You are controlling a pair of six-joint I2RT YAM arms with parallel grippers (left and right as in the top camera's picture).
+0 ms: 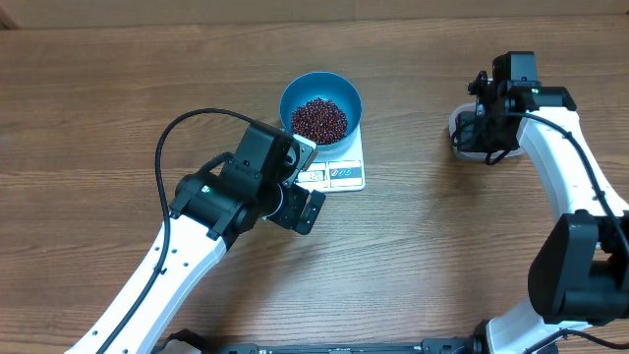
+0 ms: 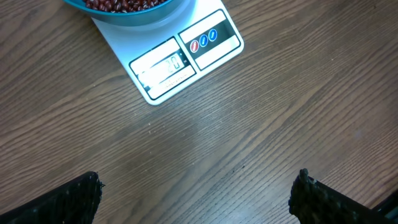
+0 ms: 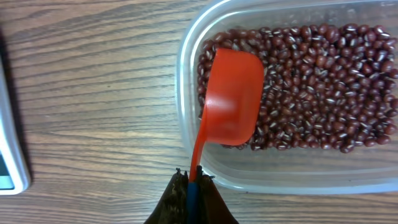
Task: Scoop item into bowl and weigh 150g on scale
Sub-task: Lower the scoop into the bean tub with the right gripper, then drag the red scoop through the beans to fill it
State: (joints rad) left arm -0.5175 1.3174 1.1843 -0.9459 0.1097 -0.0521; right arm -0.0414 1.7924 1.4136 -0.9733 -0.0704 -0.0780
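Observation:
The blue bowl [image 1: 320, 104] holds a heap of red-brown beans [image 1: 319, 119] and stands on the white scale [image 1: 344, 173], whose display [image 2: 164, 67] is lit. My left gripper [image 1: 300, 208] hovers open just in front of the scale, its fingertips [image 2: 81, 196] wide apart over bare wood. My right gripper [image 3: 193, 180] is shut on the handle of an orange scoop [image 3: 233, 99]. The scoop's cup lies inside the clear tub [image 3: 193, 56] on more beans [image 3: 317, 87]. From overhead the right gripper [image 1: 482, 133] covers most of that tub [image 1: 458, 123].
The wooden table [image 1: 118, 88] stretches to both sides of the scale. A corner of the scale [image 3: 9, 162] shows at the left edge of the right wrist view. The tub stands at the far right, well apart from the scale.

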